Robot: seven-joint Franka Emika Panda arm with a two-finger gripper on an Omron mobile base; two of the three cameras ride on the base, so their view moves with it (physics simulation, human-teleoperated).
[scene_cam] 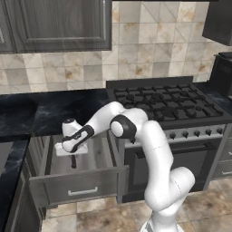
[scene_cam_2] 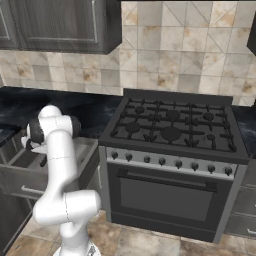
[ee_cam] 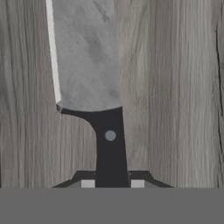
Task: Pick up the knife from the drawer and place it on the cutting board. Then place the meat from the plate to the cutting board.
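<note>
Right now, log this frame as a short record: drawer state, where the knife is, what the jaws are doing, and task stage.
drawer: pulled open, left of the stove
knife: lying on the wood-grain drawer floor, blade pointing away from the hand
gripper: lowered into the drawer, jaws at either side of the black handle
grasp: handle sits between the jaws; whether they are clamped cannot be told
task stage: knife not yet lifted out

1 knife (ee_cam: 94,83), 1 open drawer (scene_cam: 81,183), 1 stove (scene_cam_2: 175,125).
</note>
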